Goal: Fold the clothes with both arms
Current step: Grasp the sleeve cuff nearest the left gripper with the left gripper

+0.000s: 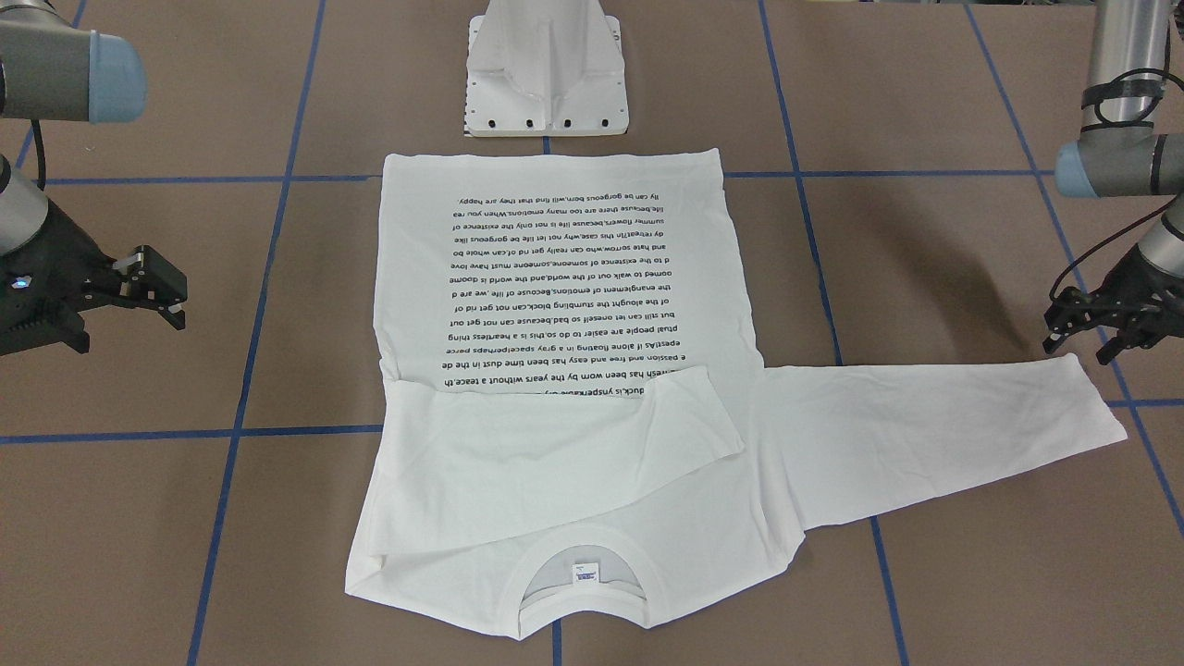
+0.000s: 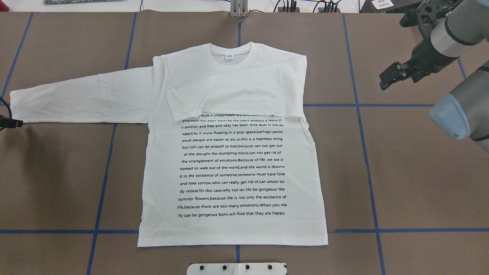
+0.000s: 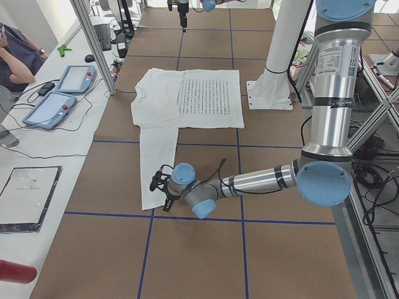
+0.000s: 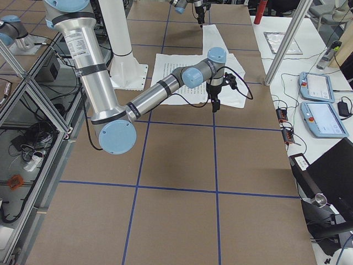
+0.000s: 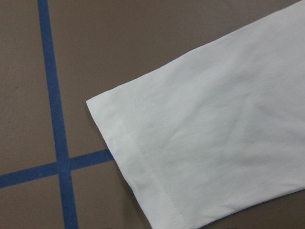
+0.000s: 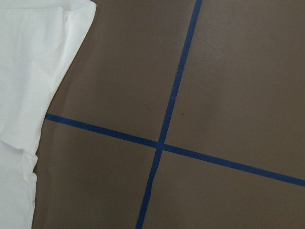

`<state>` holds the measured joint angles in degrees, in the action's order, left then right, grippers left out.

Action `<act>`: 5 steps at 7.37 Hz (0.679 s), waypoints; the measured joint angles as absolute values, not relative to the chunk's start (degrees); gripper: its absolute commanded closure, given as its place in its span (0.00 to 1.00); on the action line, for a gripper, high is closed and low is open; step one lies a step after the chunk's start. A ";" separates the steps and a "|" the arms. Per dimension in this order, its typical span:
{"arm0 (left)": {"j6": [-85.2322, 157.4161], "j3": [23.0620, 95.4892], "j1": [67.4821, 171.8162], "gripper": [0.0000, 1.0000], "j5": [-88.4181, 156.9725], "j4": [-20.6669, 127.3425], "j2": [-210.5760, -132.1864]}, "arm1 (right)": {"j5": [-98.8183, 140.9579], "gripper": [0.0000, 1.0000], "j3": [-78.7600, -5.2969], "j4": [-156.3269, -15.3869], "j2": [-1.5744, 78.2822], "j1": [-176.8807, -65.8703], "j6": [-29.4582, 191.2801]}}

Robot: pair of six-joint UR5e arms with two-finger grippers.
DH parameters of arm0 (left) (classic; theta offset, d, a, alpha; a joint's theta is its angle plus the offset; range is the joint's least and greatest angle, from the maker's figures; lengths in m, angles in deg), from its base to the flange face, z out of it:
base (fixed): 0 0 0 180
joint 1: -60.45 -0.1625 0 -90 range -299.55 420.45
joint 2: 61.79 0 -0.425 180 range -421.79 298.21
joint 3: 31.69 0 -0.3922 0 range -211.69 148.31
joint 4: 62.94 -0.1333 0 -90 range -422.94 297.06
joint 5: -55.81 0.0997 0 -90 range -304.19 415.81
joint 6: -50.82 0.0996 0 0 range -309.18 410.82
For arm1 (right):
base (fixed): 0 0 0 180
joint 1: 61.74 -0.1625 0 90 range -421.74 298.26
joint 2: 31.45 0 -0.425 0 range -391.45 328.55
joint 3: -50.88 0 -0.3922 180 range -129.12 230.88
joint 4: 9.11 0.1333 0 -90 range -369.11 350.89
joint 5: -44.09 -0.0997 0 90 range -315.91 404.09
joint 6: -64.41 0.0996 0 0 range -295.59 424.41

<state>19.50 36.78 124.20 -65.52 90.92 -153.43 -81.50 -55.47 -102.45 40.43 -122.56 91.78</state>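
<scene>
The white long-sleeved T-shirt [image 2: 233,172] lies flat on the brown table, printed text up, neck label [image 1: 585,573] at the far collar. One sleeve is folded across the chest [image 2: 237,99]. The other sleeve [image 2: 76,101] lies stretched out sideways. My left gripper [image 1: 1078,354] is open and empty, just above the table beside that sleeve's cuff [image 1: 1096,407]; the cuff fills the right side of the left wrist view [image 5: 143,162]. My right gripper [image 1: 178,301] is open and empty, raised, well off the shirt's other side [image 2: 384,81]. The right wrist view shows only the shirt's edge [image 6: 28,71].
The white pedestal base [image 1: 546,74] stands just behind the shirt's hem. Blue tape lines [image 2: 366,152] grid the brown table. A side table with teach pendants [image 3: 62,93] and an operator [image 3: 15,56] lies beyond the far edge.
</scene>
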 measured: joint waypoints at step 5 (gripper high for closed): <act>19.72 35.98 123.51 1.00 -65.32 90.99 -153.84 | -81.51 0.00 -55.54 -102.45 40.30 -122.52 92.06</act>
<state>19.72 35.98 123.51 -65.32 90.99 -153.84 -81.51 -55.54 -102.45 40.30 -122.52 92.06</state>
